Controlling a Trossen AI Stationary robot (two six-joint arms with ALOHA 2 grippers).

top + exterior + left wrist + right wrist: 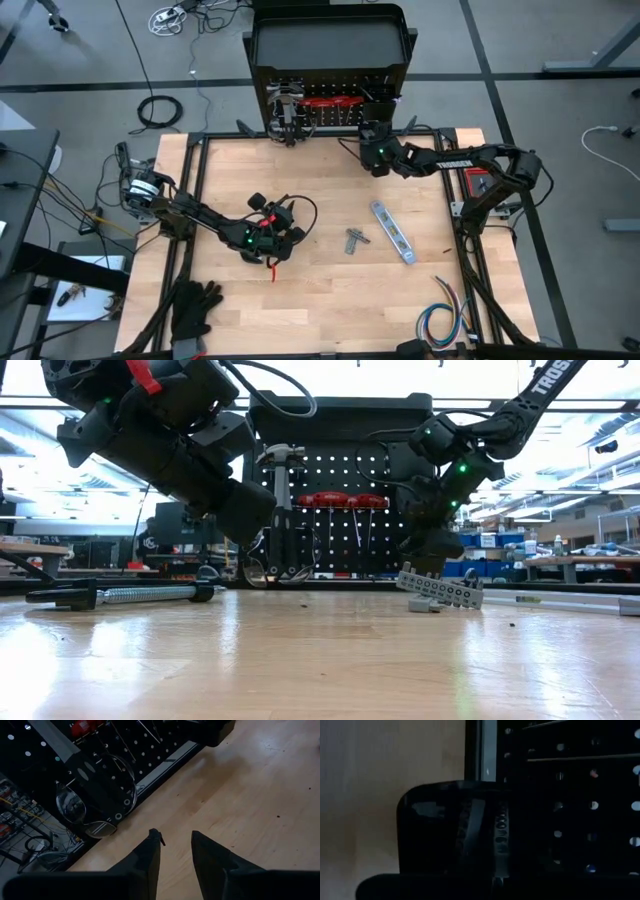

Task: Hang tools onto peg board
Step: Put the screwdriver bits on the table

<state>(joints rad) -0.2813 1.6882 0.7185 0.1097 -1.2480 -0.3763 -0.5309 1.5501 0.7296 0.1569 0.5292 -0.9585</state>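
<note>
While the right hand [374, 158] works at the far edge of the bench [320, 310], close against the peg board [330, 108], its own camera sees only a dark shape between the fingers, so whether it grips anything I cannot tell. The left hand [268, 232] sits near the bench's middle, fingers [150, 857] partly apart with nothing between them. Already hung are a hammer [280, 470] and red-handled tools [338, 500]. Left to hang, by my reading: a flat bar tool [393, 231] and a small grey piece [355, 241] toward the right side, plus a clamp [120, 594] lying flat. Roughly half remains.
</note>
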